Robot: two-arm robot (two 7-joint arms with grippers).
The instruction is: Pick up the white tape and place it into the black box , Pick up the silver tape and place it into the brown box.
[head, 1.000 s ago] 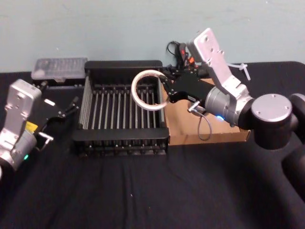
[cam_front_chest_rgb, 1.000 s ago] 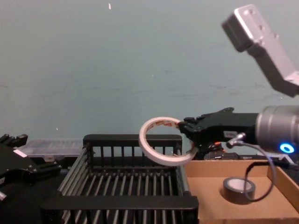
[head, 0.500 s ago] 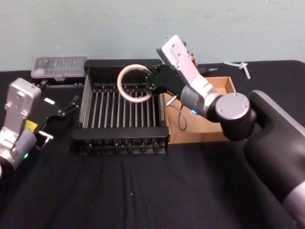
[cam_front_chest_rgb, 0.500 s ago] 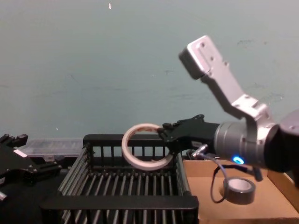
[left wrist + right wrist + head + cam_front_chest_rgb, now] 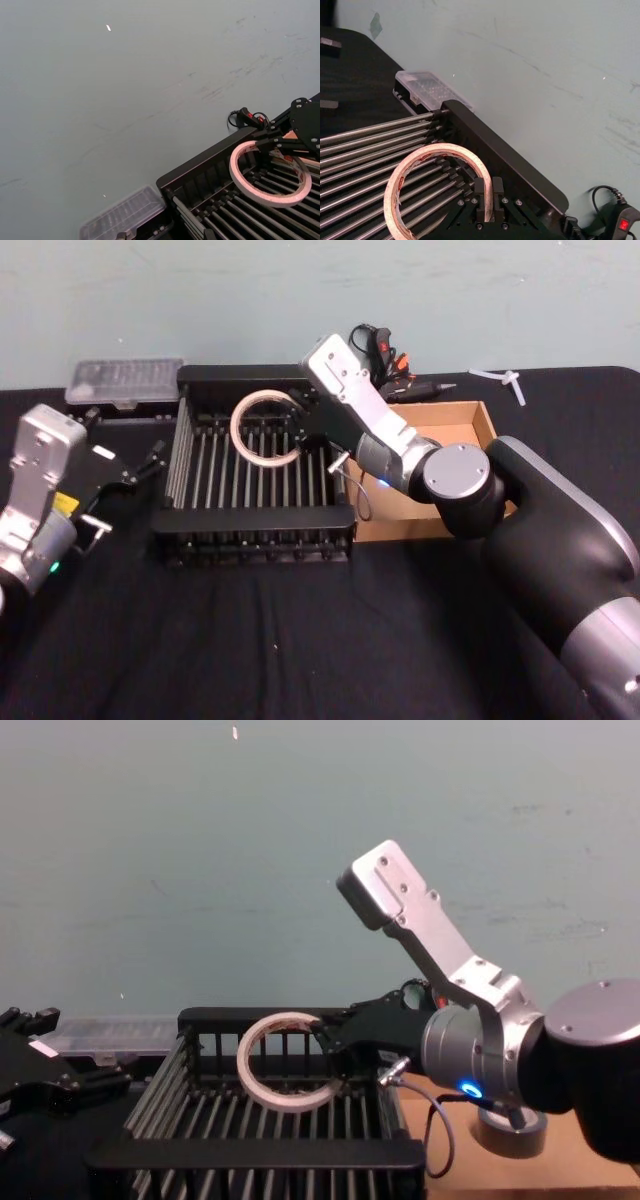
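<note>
A: What has changed since half a second ago?

B: The right gripper point(image 5: 300, 435) has carried the wide, flat ring of white tape point(image 5: 265, 427) further toward the left of the head view and lower. The ring now hangs over the middle of the black slatted plastic crate point(image 5: 250, 532), above its bars.

A: And the arm's pose?

B: The right arm reaches across from the lower right of the head view, its silver wrist block angled up toward the wall. The left gripper point(image 5: 140, 468) is parked at the left edge, beside the crate, its fingers apart.

A: How does the tape sit in the gripper?

B: In the right wrist view the fingers pinch the ring's band at its near side point(image 5: 485, 197), and the ring is tilted. Whether it touches the bars I can't quite tell.

A: The other roll?

B: The small dark grey-silver duct tape roll point(image 5: 512, 1130) rests in the shallow brown cardboard tray point(image 5: 470, 420), at the chest view's lower right.
</note>
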